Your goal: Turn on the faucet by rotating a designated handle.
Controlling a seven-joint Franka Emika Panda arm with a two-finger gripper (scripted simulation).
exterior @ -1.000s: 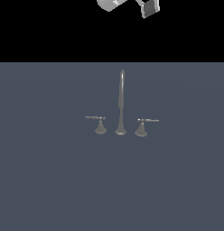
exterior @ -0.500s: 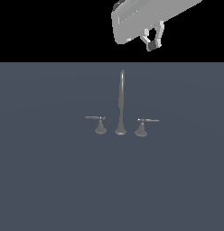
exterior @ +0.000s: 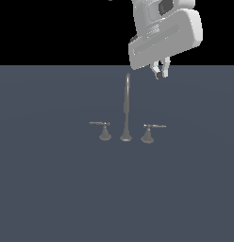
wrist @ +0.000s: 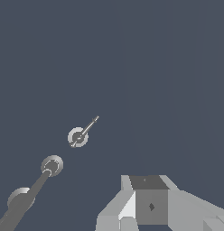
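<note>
Faucet point(exterior: 126, 113) sits mid-surface; handle point(exterior: 149, 132) is just right of the spout in the exterior view, lever pointing right, twin point(exterior: 103, 130) on the far side of the spout. Gripper point(exterior: 160, 72) hangs well above, touching nothing (jaws partly hidden, so open/closed: can't tell). Best approach, imo: descend beside the lever tip, not the cone base, then push sideways w/ one finger.

Rendered under flat, even, dim light; no cast shadows, glare or blur; edges sharp, slightly jagged; black void above.
</note>
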